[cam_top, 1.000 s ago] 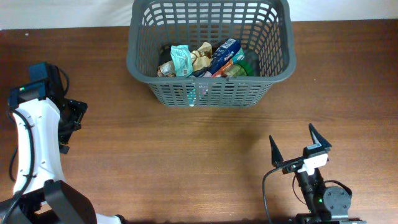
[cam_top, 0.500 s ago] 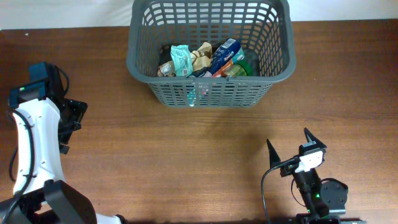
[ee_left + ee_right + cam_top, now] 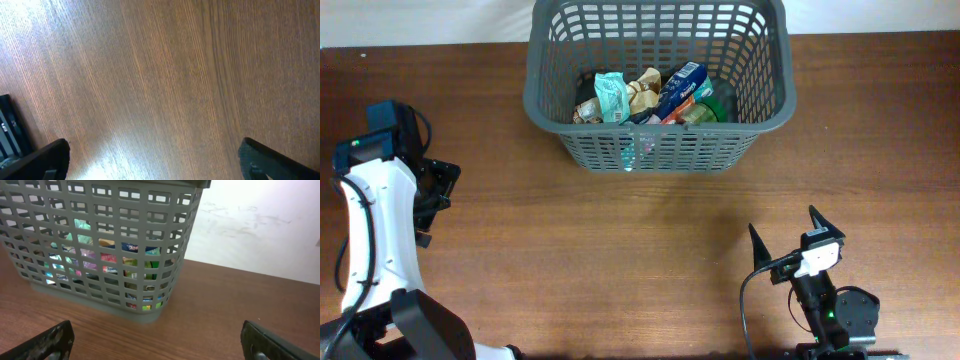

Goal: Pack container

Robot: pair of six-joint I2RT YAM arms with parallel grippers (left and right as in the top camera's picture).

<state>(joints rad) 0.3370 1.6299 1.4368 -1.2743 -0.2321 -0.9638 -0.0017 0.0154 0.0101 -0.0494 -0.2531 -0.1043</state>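
The container (image 3: 660, 150), a big dark grey lattice basket, stands at the back middle of the table and holds several snack packets (image 3: 650, 95). In the right wrist view the container (image 3: 100, 240) fills the upper left, its coloured packets showing through the slots. My right gripper (image 3: 782, 224) is near the front edge, well in front of the basket, open and empty. Its jaws stand wide over bare wood in its own view, gripper (image 3: 157, 341). My left gripper (image 3: 438, 200) is at the far left, away from the basket. It is open over bare table, gripper (image 3: 157, 160).
The table is brown wood (image 3: 620, 250). A white wall (image 3: 260, 225) rises behind the table's back edge. The left arm's white link (image 3: 375, 240) runs along the left side.
My right gripper has shifted slightly left and toward the front edge, then stopped. The left arm and the basket's contents have not moved.
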